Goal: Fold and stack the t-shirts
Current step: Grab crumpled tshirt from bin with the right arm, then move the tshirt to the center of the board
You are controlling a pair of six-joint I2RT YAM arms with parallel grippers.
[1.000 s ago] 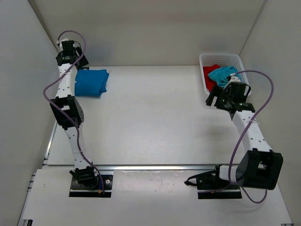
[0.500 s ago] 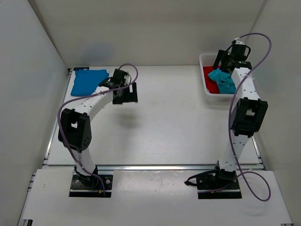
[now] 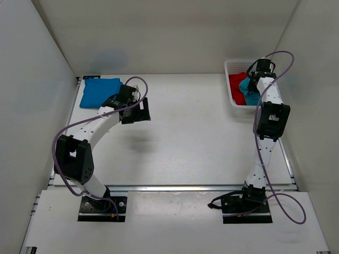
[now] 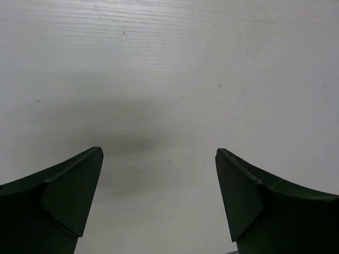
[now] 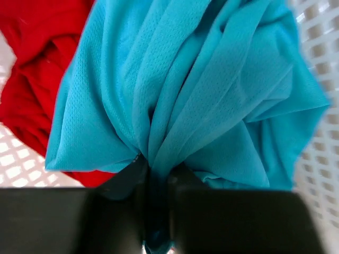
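Note:
A folded royal blue t-shirt (image 3: 100, 91) lies on the table at the far left. The teal t-shirt (image 3: 248, 89) (image 5: 190, 90) and the red t-shirt (image 3: 237, 87) (image 5: 37, 79) lie bunched in the white mesh basket (image 3: 230, 67) at the far right. My right gripper (image 3: 253, 79) (image 5: 157, 185) reaches down into the basket and is shut on a gathered fold of the teal shirt. Over bare table right of the blue shirt, my left gripper (image 3: 135, 111) (image 4: 159, 164) hangs open, nothing between its fingers (image 4: 69, 196).
White walls close in the table on the left, back and right. The basket's lattice wall (image 5: 318, 42) stands close around my right gripper. A metal rail (image 3: 175, 186) runs along the table's near edge.
My right gripper has dropped a little into the basket and shut on the teal shirt. The left arm has swung out to the right and toward the near side, still open.

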